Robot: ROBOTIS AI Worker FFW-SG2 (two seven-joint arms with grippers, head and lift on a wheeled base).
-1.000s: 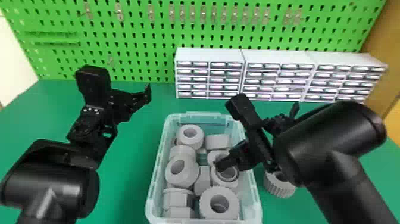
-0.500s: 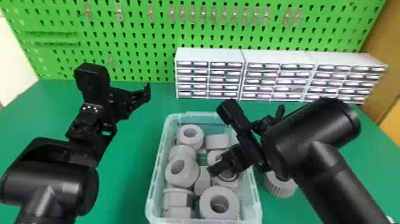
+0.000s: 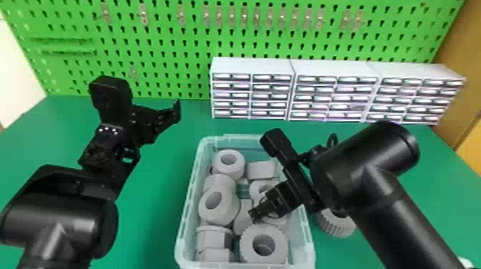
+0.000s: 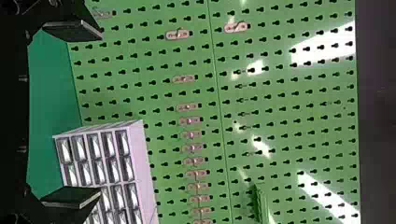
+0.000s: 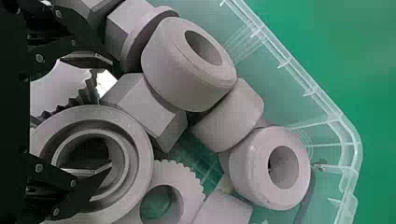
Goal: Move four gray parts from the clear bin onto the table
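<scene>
Head view, nearest: seeing toothed ring [image 3: 281,248] and hex-sided part [image 3: 214,238] lying side by side at near end of clear bin [image 3: 189,200], itself standing on green table [image 3: 154,200]. Just beyond, seeing thick ring [image 3: 227,213] leaning towards the left wall, among more gray parts [image 3: 220,180].

Finding right gripper [image 3: 260,211] reaching down into the bin, over parts on the robot's right. Wrist view: seeing its fingers [image 5: 86,196] standing apart, unclosed, on either side of the wall of a wide double-rimmed ring [image 5: 140,154]; seeing one fingertip overlapping the hole. Not gripping anything; being unable to tell contact with the ring.

Outside the bin, finding ridged gray part [image 3: 336,225] resting on the table, right of the bin, partly hidden by the right arm.

Towards the far end, seeing ring [image 3: 236,171] and smaller part [image 3: 261,170] lying near each other inside.

Left of the bin, finding left gripper [image 3: 152,130] hanging above the table, spreading its two fingers wide, holding nothing.

Farther back, seeing white drawer units [image 3: 250,66] standing in a row; behind these, seeing green pegboard [image 3: 164,35] rising, carrying small metal hooks [image 3: 282,16]
</scene>
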